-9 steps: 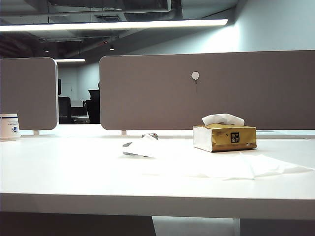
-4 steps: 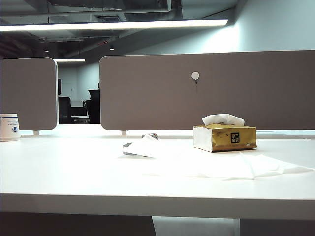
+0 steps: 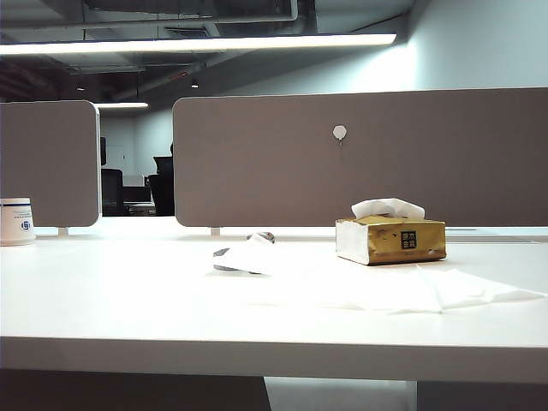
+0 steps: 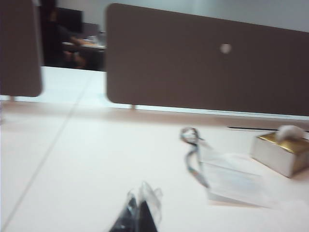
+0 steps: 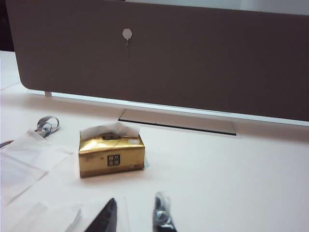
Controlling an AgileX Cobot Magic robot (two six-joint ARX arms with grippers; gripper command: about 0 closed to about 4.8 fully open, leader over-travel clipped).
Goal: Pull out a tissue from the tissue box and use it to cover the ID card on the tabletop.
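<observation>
The left gripper [image 4: 139, 212] is seen well above the wide, smooth white tabletop [image 3: 128, 300], its fingertips drawn together with nothing between them, though the left wrist view is blurred and the closure is judged only roughly. The right gripper [image 5: 135, 215] is held well above the tabletop in front of the small shiny gold-brown tissue box [image 5: 111, 156], its two fingers set a narrow gap apart and holding nothing.

In the exterior view neither arm is seen, and nothing on the tabletop has shifted since the earlier frames.

One tissue box is counted, with one white tuft [image 3: 388, 207] standing from its top. One thin white tissue [image 3: 250, 255] is laid over the ID card, left of the box; only the grey lanyard with its metal clip [image 4: 190, 137] is left showing. One wider creased white sheet [image 3: 402, 289] lies before the box. One white cup [image 3: 16, 222] stands far left.
</observation>
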